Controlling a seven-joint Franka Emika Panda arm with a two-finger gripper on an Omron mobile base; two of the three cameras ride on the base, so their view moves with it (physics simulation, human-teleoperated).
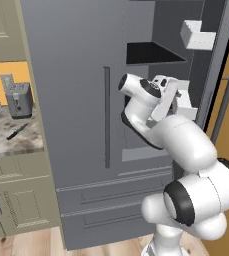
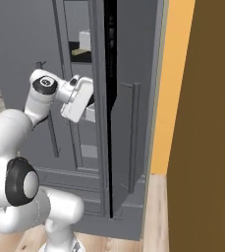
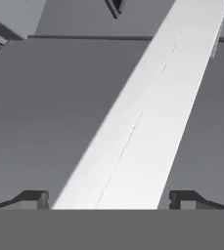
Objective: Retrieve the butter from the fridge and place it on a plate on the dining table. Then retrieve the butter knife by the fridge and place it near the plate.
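Hand (image 3: 108, 200) wide, empty, reaching into open fridge (image 1: 76, 75).
Butter (image 2: 80, 50) on shelf above hand; prob. light, soft, greasy — pinch gently across narrow sides, mid-length.

A: What does the arm (image 1: 186, 145) look like?
B: Glossy white, rounded shells, with black rings at the joints and a dark cap on the wrist.
A: And the gripper (image 3: 108, 199)?
B: A boxy white hand with two small dark grey fingertips (image 3: 33, 199).
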